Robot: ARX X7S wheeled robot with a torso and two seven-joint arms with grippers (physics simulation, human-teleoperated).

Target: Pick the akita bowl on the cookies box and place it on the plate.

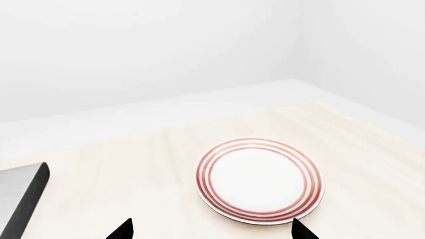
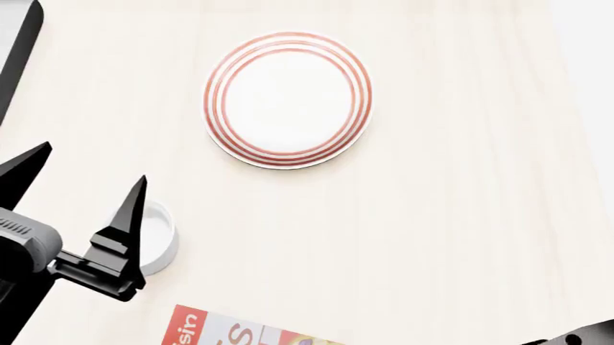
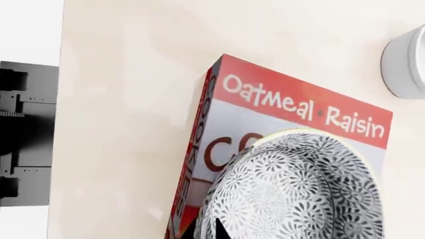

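Hanging open over the table (image 2: 461, 215), left gripper (image 2: 86, 180) shows two black fingers spread wide, nothing between the jaws; in the left wrist view only the two fingertips (image 1: 123, 230) poke in at the edge. Small white cup (image 2: 158, 241) sits just beside the left gripper, partly hidden by one finger. Right gripper: a dark tip (image 3: 212, 230) shows against the akita bowl (image 3: 299, 189), jaws closed on it. Akita bowl is held in the right gripper above the cookies box (image 3: 279, 107), covering part of the big lettering, "Oatmeal Raisin" strip clear of it. Cookies box lies flat on the table, its corner at the head view's near edge. Plate (image 2: 287, 99) sits bare further out, well apart from box and cup
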